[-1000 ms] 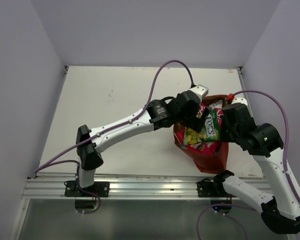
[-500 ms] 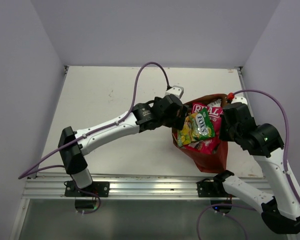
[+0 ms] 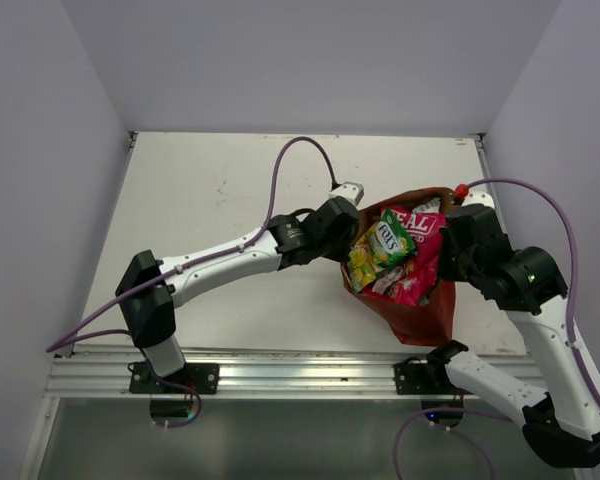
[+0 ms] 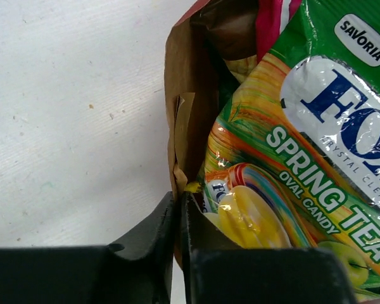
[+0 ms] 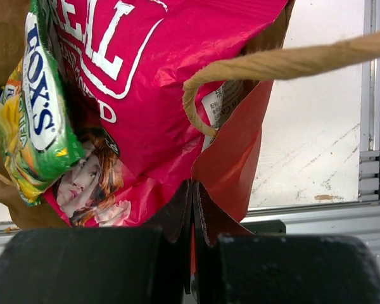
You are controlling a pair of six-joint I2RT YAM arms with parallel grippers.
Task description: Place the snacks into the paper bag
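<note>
Pinching on the left: left gripper pressed together on the left rim of the paper bag.
Pinching on the right: right gripper pressed together on the bag's red right wall, below a twisted handle.
Bag position: on the tabletop toward the near right corner, mouth held open between the 2 grippers.
Fox's Spring Tea candy packet: green-yellow, lying uppermost in the bag's mouth, beside the left rim.
Pink-red REAL packet: inside the bag, partly covered by the candy packet, reaching the right wall.
</note>
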